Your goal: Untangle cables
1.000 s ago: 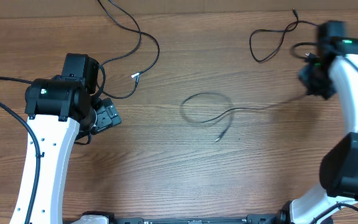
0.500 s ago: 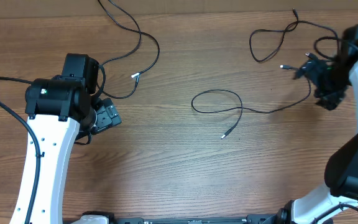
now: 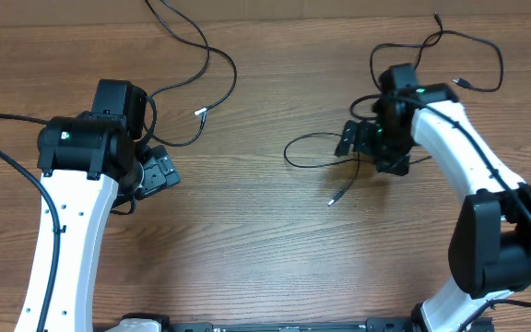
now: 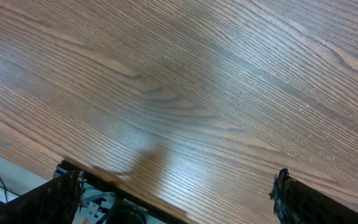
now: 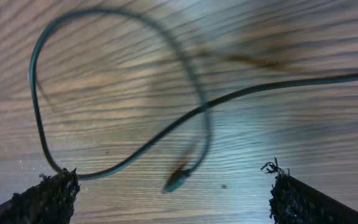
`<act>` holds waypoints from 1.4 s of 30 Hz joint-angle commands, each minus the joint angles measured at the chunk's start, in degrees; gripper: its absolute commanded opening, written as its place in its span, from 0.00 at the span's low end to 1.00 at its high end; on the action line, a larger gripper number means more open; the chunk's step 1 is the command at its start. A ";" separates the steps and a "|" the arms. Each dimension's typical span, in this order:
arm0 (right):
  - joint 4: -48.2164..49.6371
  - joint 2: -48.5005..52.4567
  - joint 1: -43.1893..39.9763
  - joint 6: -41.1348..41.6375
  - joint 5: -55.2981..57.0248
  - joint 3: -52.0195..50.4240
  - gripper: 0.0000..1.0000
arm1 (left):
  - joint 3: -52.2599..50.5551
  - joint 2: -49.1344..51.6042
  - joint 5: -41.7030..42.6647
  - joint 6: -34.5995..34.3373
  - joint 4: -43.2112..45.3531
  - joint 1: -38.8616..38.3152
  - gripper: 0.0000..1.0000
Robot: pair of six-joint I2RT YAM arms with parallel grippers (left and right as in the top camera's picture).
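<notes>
Wood-grain table (image 3: pixel 247 258), seen from above, with two white robot arms and thin black cables spread well apart across it. The left arm (image 3: pixel 72 212) is parked at the left side. Its end effector (image 3: pixel 159 171) is released, and its wrist camera shows bare wood and equipment at the table's edge, so it seems to be waiting clear of the work. The right arm (image 3: pixel 459 148) reaches in to the middle, its end effector (image 3: pixel 353 138) hanging with fingers spread wide and gripping nothing, straddling the centre cable (image 5: pixel 247 93). That cable lies in a loop that crosses over itself, likely the next place to grasp. A second cable (image 3: pixel 234 78) curves along the upper left, and a third (image 3: pixel 372 66) loops at the upper right. Whether the third joins the centre one cannot be told. The centre cable's small plug end (image 5: pixel 174 183) rests on the wood just below the crossing.

Half a second ago the right arm stood at the far right edge with a plug beside its fingers. It has since swung inward. The left arm has not moved, and the centre loop lies where it did.
</notes>
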 commanded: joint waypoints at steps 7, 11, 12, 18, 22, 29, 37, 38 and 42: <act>2.84 -0.96 2.60 8.04 3.26 -1.40 1.00 | -0.28 0.04 -1.22 -0.90 0.02 -0.04 1.00; 5.49 -0.83 2.60 10.21 3.34 -3.78 1.00 | -0.28 0.04 -1.20 -0.90 0.02 -0.04 1.00; 6.23 -0.83 2.60 11.87 3.32 -4.63 1.00 | -0.28 0.04 -1.22 -0.92 0.02 -0.04 1.00; 12.39 -0.83 2.58 15.54 3.32 -10.01 0.95 | -0.28 0.04 -1.22 -0.90 0.02 -0.04 0.99; 13.35 -0.79 2.60 15.54 4.28 -10.56 0.79 | -0.28 0.04 -1.20 -0.90 0.04 -0.04 1.00; 14.14 -0.74 2.58 15.54 10.16 -10.56 0.54 | -0.28 0.09 -1.22 -0.92 0.02 -0.04 0.99; 14.82 -0.74 2.54 19.08 12.79 -10.56 0.17 | -0.28 0.09 -1.22 -0.90 0.02 -0.04 0.99; 14.84 -0.74 2.51 20.13 13.20 -10.56 0.15 | -0.28 0.09 -1.22 -0.90 0.04 -0.04 0.99; 15.45 -0.74 2.51 21.31 13.18 -10.56 0.13 | -0.28 0.09 -1.22 -0.92 0.04 -0.04 1.00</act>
